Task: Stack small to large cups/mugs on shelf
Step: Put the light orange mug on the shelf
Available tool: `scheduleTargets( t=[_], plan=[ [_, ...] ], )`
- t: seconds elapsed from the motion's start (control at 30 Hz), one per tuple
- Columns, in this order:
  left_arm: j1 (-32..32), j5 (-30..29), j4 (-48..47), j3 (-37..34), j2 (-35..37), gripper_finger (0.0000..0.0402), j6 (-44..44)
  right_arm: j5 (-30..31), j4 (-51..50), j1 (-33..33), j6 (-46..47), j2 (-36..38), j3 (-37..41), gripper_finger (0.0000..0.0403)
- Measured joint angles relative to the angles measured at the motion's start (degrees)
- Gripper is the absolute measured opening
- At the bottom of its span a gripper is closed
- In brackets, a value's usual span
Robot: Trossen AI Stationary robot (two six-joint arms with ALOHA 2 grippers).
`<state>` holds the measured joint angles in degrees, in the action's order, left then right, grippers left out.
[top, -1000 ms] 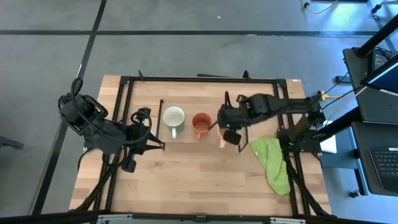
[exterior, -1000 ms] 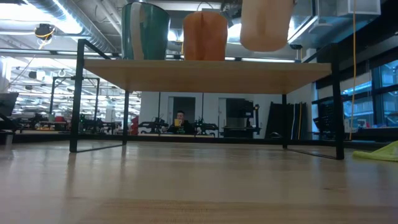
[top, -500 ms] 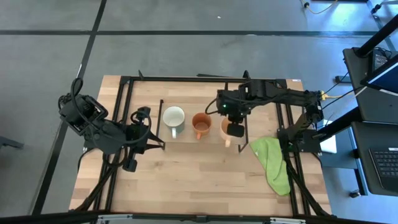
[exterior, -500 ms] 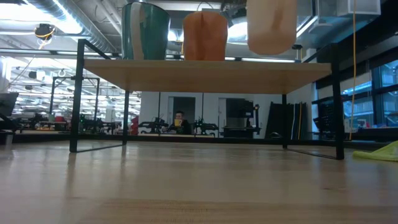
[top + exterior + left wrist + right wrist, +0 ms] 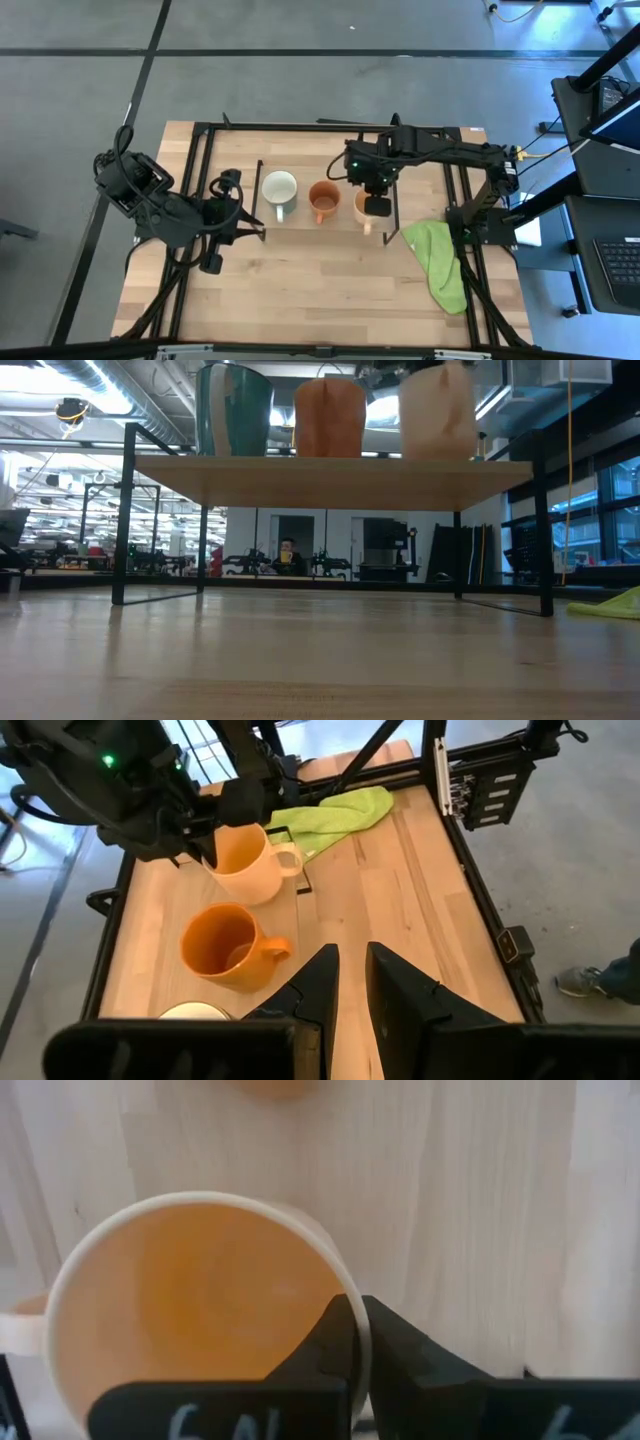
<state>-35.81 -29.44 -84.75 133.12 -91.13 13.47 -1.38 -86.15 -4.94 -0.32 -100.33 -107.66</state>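
Note:
Three mugs stand in a row on the shelf (image 5: 330, 482): a white mug (image 5: 279, 190), a dark orange-brown mug (image 5: 323, 200) and a light orange mug (image 5: 364, 209). My right gripper (image 5: 371, 198) is above the light orange mug and shut on it; the mug also shows in the low view (image 5: 437, 415) and the left wrist view (image 5: 240, 860). My left gripper (image 5: 352, 982) is slightly open and empty. It waits high at the shelf's left end (image 5: 245, 228) and points toward the mugs. My right gripper holds the light orange mug by its rim (image 5: 352, 1302), on the side away from the handle (image 5: 22, 1330). One finger is inside the mug and one outside. The fingers come from above, pointing down. The mug stands upright with its base on the shelf board, right of the dark orange-brown mug.
A lime-green cloth (image 5: 440, 260) lies on the tabletop right of the shelf. The shelf's thin black wire legs (image 5: 122, 510) stand at both ends. Black frame rails (image 5: 320, 127) run round the table's edges. Bare tabletop lies near the front edge (image 5: 320, 290).
My right gripper has carried the light orange mug a little toward the far edge and down, turning to point straight down. The mug hung above the shelf at first. It now stands level on the board beside the dark orange-brown mug.

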Motion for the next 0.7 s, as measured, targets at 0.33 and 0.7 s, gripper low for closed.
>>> scheduleTargets(
  t=[0.33,0.7],
  plan=[
    [0.3,-0.2,0.0,0.0,0.0,0.0049,0.1,-0.3,1.4,-0.2,-1.5,0.0,0.0,0.0016],
    [0.3,-0.2,0.0,0.0,0.0,0.0049,0.1,-0.2,1.2,-0.2,-1.5,0.0,0.0,0.005]
  ],
)
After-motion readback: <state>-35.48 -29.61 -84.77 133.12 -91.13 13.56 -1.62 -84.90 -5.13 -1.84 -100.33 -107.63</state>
